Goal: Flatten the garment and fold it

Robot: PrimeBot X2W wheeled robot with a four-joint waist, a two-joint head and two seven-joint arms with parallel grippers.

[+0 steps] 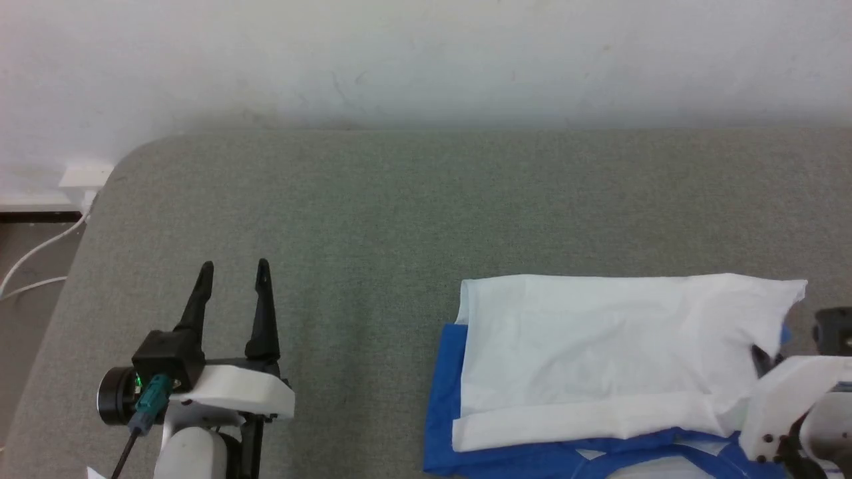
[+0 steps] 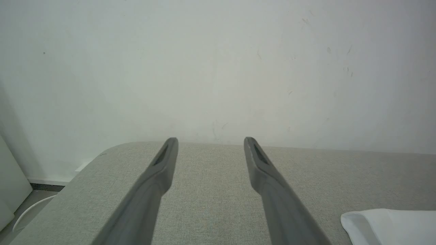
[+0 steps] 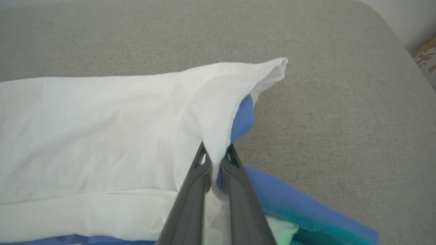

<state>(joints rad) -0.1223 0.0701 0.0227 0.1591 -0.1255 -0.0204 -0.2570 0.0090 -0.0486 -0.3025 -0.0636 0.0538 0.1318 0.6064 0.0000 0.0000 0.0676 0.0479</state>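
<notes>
The garment lies partly folded on the grey padded surface. A white panel is laid over the top, with a doubled hem band along its near edge. Bright blue fabric shows from under it on the near side and on the side facing the left gripper. The white cloth is fairly smooth, with shallow creases only, and no print is visible.

The right gripper has its jaws pinched nearly closed on the garment's edge, with white cloth and a tuck of blue caught between the fingers. From the jaws the fabric runs up in a ridge to the far corner, which stands slightly off the surface. Judgement: the edge is gripped so it can be drawn across for a further fold.

The left gripper is well apart from the garment, jaws wide and empty over bare surface, apparently parked clear. Beyond its fingertips is the pale wall.
</notes>
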